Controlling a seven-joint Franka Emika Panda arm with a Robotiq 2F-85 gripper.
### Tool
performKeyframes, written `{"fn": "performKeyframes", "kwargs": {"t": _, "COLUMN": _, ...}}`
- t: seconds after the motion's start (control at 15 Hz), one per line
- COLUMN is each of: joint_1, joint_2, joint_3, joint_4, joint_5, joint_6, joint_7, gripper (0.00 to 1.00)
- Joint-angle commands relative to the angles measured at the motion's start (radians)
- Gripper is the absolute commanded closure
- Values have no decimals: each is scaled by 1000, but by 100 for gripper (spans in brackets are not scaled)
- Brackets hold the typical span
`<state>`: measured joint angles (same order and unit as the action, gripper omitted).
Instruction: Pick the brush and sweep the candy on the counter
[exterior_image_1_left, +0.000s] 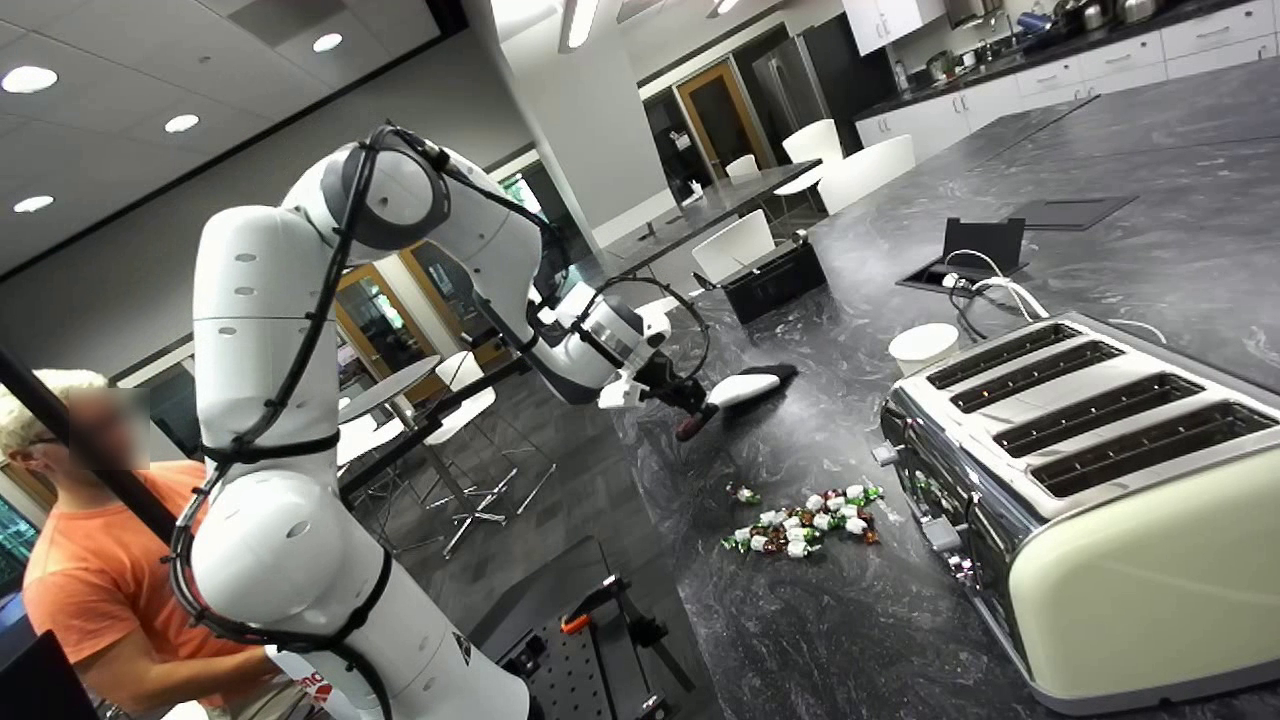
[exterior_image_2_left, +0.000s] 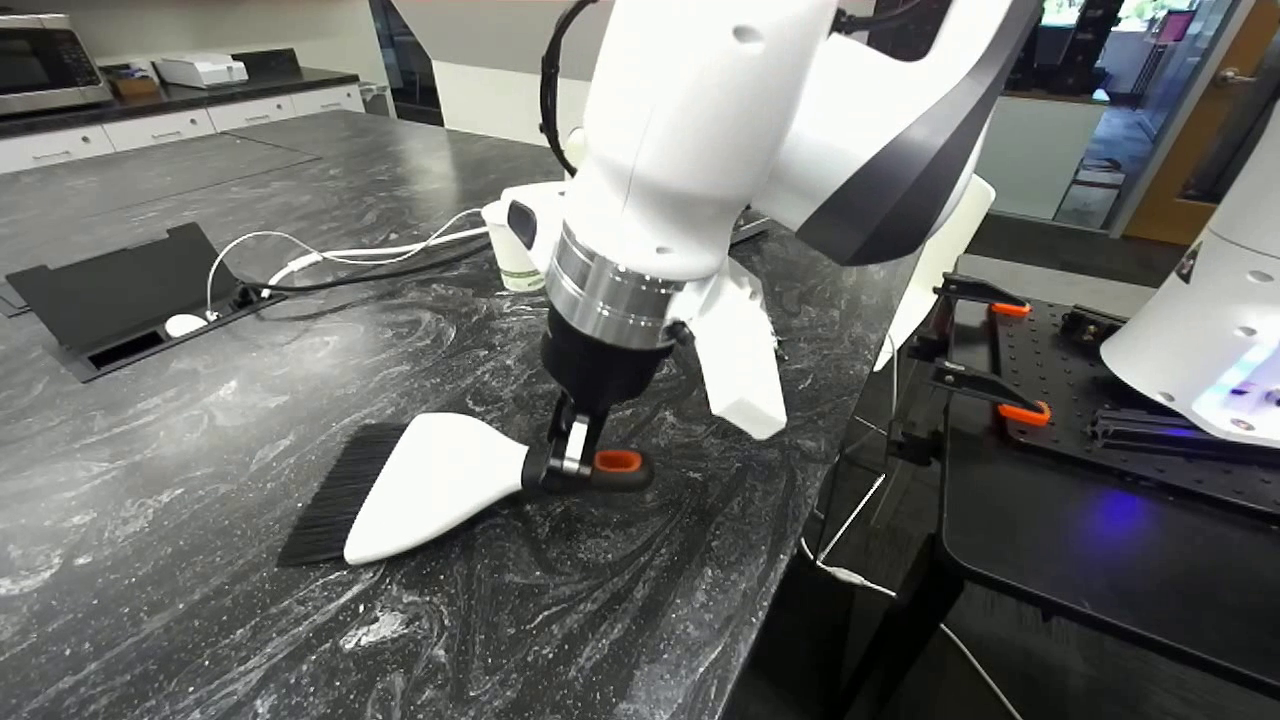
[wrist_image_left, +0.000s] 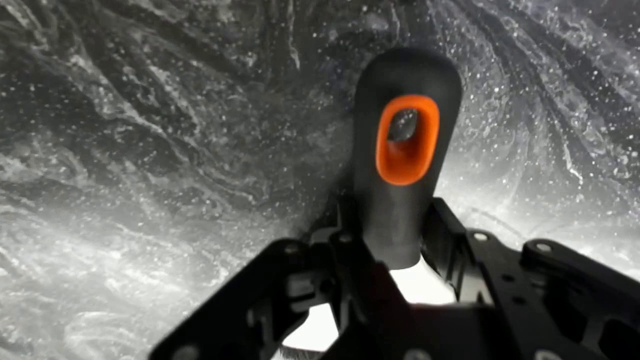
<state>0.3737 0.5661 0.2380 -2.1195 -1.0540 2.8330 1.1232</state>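
Your black two-finger gripper (wrist_image_left: 392, 227) is clamped on the black handle (wrist_image_left: 400, 200) of the white-headed hand brush (exterior_image_2_left: 430, 490); the wrist view shows you most plainly a finger (wrist_image_left: 444, 222) along each side. An exterior view gives you the full black bristles (exterior_image_2_left: 340, 500); the wrist view catches just a fringe. Whether they touch the dark grey, pale-veined stone-look counter (exterior_image_2_left: 300, 640), you cannot tell. In an exterior view you have the pile of tiny wrapped white, green and brown candy (exterior_image_1_left: 820, 520) on the counter, near the cream-and-chrome four-slot toaster (exterior_image_1_left: 1100, 540), apart from the brush.
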Motion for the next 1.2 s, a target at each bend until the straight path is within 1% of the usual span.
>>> {"fn": "performKeyframes", "kwargs": {"t": 0.0, "joint_1": 24, "joint_2": 61, "joint_3": -6, "joint_4": 61, "joint_5": 4, "joint_6": -41, "joint_7": -1, "gripper": 88}}
{"fn": "performKeyframes", "kwargs": {"t": 0.07, "joint_1": 22, "joint_2": 70, "joint_3": -2, "joint_4": 68, "joint_5": 9, "joint_6": -49, "joint_7": -10, "gripper": 88}}
{"fn": "performKeyframes", "kwargs": {"t": 0.13, "joint_1": 21, "joint_2": 73, "joint_3": 1, "joint_4": 72, "joint_5": 11, "joint_6": -54, "joint_7": -15, "gripper": 81}}
{"fn": "performKeyframes", "kwargs": {"t": 0.2, "joint_1": 21, "joint_2": 58, "joint_3": 1, "joint_4": 67, "joint_5": 6, "joint_6": -53, "joint_7": -12, "gripper": 38}}
{"fn": "performKeyframes", "kwargs": {"t": 0.27, "joint_1": 21, "joint_2": 37, "joint_3": 0, "joint_4": 59, "joint_5": 0, "joint_6": -52, "joint_7": -8, "gripper": 37}}
{"fn": "performKeyframes", "kwargs": {"t": 0.4, "joint_1": 14, "joint_2": -39, "joint_3": -7, "joint_4": 17, "joint_5": -19, "joint_6": -40, "joint_7": 6, "gripper": 23}}
{"fn": "performKeyframes", "kwargs": {"t": 0.47, "joint_1": 8, "joint_2": -79, "joint_3": -8, "joint_4": -5, "joint_5": -18, "joint_6": -44, "joint_7": 7, "gripper": 15}}
{"fn": "performKeyframes", "kwargs": {"t": 0.6, "joint_1": -34, "joint_2": -189, "joint_3": 11, "joint_4": -83, "joint_5": 12, "joint_6": -46, "joint_7": -36, "gripper": 1}}
{"fn": "performKeyframes", "kwargs": {"t": 0.67, "joint_1": -50, "joint_2": -236, "joint_3": 18, "joint_4": -113, "joint_5": 27, "joint_6": -50, "joint_7": -54, "gripper": 0}}
{"fn": "performKeyframes", "kwargs": {"t": 0.8, "joint_1": -96, "joint_2": -336, "joint_3": 46, "joint_4": -194, "joint_5": 99, "joint_6": -82, "joint_7": -161, "gripper": 0}}
{"fn": "performKeyframes", "kwargs": {"t": 0.87, "joint_1": -80, "joint_2": -395, "joint_3": 18, "joint_4": -239, "joint_5": 163, "joint_6": -100, "joint_7": -231, "gripper": 0}}
{"fn": "performKeyframes", "kwargs": {"t": 1.0, "joint_1": -98, "joint_2": -500, "joint_3": 6, "joint_4": -317, "joint_5": 247, "joint_6": -137, "joint_7": -331, "gripper": 0}}
{"fn": "performKeyframes", "kwargs": {"t": 1.07, "joint_1": -128, "joint_2": -541, "joint_3": 22, "joint_4": -344, "joint_5": 266, "joint_6": -154, "joint_7": -355, "gripper": 0}}
{"fn": "performKeyframes", "kwargs": {"t": 1.13, "joint_1": -133, "joint_2": -582, "joint_3": 12, "joint_4": -375, "joint_5": 298, "joint_6": -153, "joint_7": -393, "gripper": 0}}
